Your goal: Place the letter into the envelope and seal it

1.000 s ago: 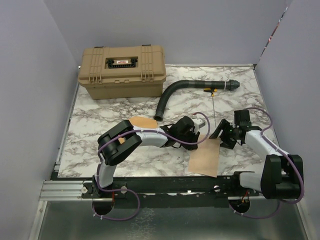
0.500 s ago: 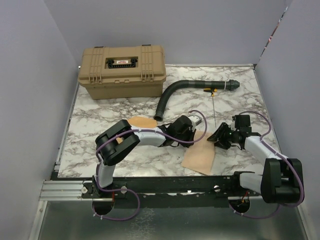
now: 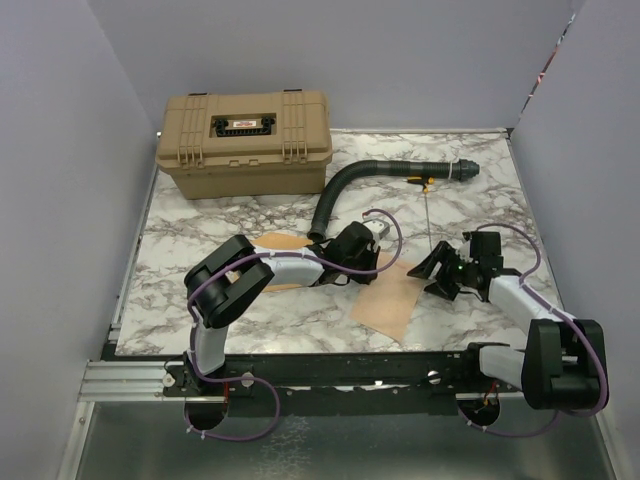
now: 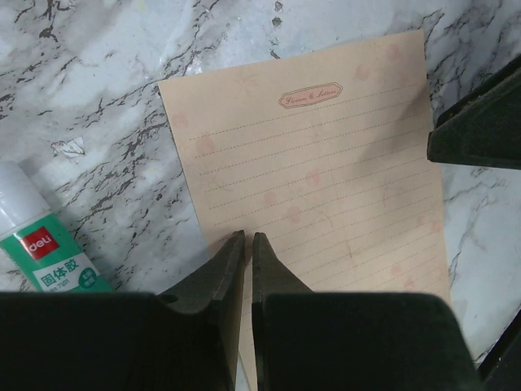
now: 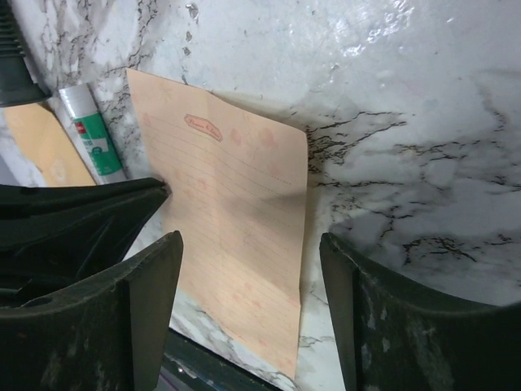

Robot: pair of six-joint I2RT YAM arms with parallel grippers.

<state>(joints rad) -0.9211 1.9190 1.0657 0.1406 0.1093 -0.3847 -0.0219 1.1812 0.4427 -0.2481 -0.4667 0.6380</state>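
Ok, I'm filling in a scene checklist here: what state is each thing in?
Pale pinkish lined paper letter: unfolded, lying out, not inserted.
Orange-tan kraft paper envelope: flat, mostly hidden, flap unseen.
Tan plastic toolbox: lid closed.
White-and-green glue stick: lying on its side.
Left gripper: shut on the letter's edge.
Right gripper: open, holding nothing.

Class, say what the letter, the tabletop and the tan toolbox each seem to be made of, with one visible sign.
The letter: thin paper, matte pinkish-tan, printed with dotted lines.
The tabletop: marble or marble-look laminate, glossy; grey veins and glare, which one is unclear.
The toolbox: probably moulded plastic, matte tan; ribbed lid, black handle.
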